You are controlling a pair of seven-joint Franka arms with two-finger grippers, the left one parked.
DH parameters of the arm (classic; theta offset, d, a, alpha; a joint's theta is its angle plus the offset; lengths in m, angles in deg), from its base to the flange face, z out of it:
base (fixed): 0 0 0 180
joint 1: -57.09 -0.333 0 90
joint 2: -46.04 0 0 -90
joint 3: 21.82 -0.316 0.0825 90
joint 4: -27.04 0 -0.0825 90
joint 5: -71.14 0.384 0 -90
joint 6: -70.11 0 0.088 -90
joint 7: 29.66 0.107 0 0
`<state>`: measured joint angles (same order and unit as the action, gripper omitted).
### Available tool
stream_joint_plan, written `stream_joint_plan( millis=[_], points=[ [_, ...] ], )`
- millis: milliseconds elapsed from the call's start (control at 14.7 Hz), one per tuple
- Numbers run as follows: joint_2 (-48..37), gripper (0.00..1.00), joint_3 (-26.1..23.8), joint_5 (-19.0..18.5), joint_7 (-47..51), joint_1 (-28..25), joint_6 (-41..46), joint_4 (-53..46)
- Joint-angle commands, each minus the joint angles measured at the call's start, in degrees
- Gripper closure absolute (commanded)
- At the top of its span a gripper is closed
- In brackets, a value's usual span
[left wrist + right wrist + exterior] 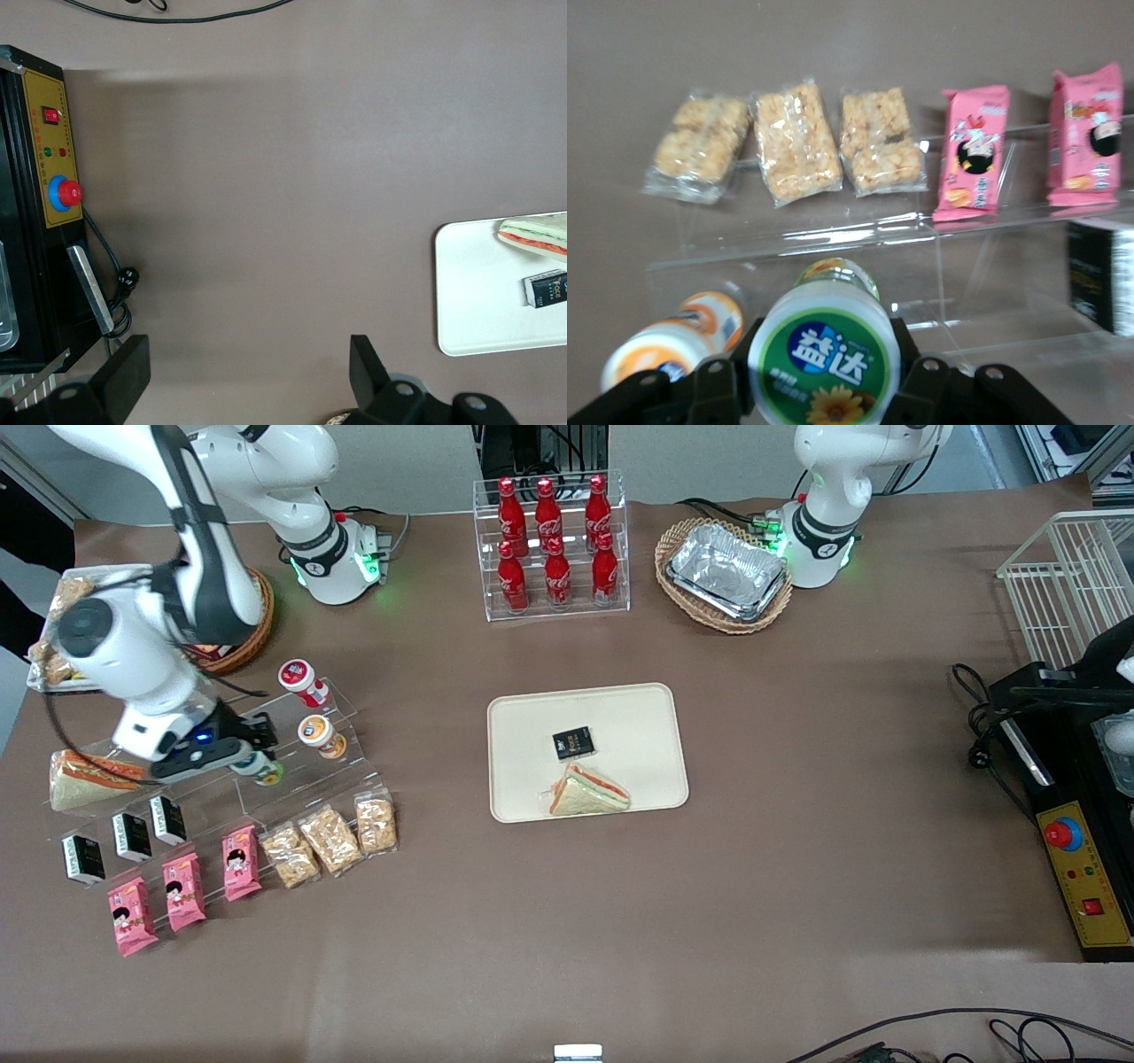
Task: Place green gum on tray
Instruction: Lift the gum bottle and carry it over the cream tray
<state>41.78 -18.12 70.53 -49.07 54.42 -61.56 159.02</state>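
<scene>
Gripper (251,760) around green gum (263,769) at display steps (292,766), frame left; tray (532,717) at centre, well apart.

Right gripper (252,762), jaws closed, over the display stand.

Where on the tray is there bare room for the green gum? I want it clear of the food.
The tray is bare along the edge toward the working arm and the strip farther from the camera. The black packet and sandwich crowd its middle and near edge. The gripper is shut on the green gum at the clear stepped stand.
</scene>
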Motion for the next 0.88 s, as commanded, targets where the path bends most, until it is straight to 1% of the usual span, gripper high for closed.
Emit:
stream_joint_plan(
  millis=[0,68,272,476,612,816],
  points=[
    [1.72,0.7,-0.01,1.75,1.39,-0.32,17.54,-15.5],
    [1.72,0.7,-0.09,1.84,1.57,-0.75,20.98,-18.58],
    [1.72,0.7,-0.01,5.34,3.24,-0.85,30.04,-26.67],
    [2.16,0.7,-0.18,5.88,7.79,-3.21,35.07,-32.48],
    [2.33,0.7,-0.27,5.79,14.54,-7.33,35.25,-33.29],
    [2.6,0.69,-0.27,5.88,30.25,-16.28,34.99,-33.29]
  ],
)
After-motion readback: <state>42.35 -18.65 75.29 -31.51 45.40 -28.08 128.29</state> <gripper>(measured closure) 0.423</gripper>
